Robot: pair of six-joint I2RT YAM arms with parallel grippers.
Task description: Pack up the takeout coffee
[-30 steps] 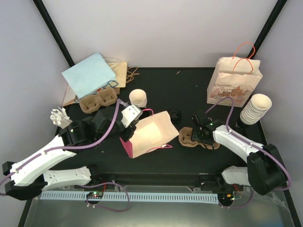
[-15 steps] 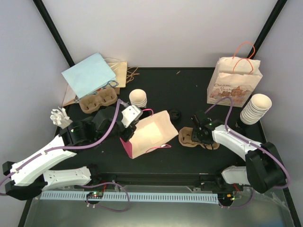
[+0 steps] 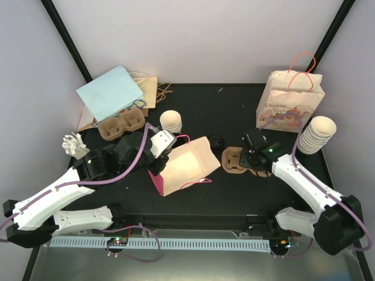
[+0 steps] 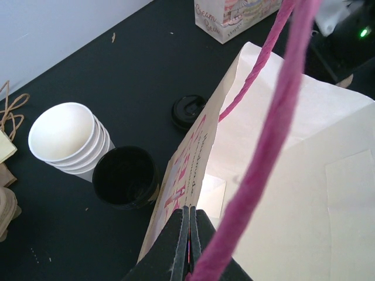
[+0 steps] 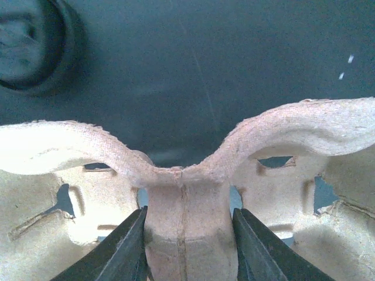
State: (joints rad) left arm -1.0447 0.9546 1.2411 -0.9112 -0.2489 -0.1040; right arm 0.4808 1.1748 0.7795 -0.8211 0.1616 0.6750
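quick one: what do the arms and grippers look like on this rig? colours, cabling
Both arms are alike: the left arm and right arm have white shells with black joints, and a purple cable loops along each. The left gripper and right gripper have slim, dark, tapered fingers. No markings are legible.

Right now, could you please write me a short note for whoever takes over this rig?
Left tool: shut on the rim of the pink-handled bag.
Right tool: shut on the centre post of the cup carrier, beside the bag.
The black cup and lid sit loose near the bag.
Done: bag held open; it looks empty.
Left: carrier, cup and lid go in.
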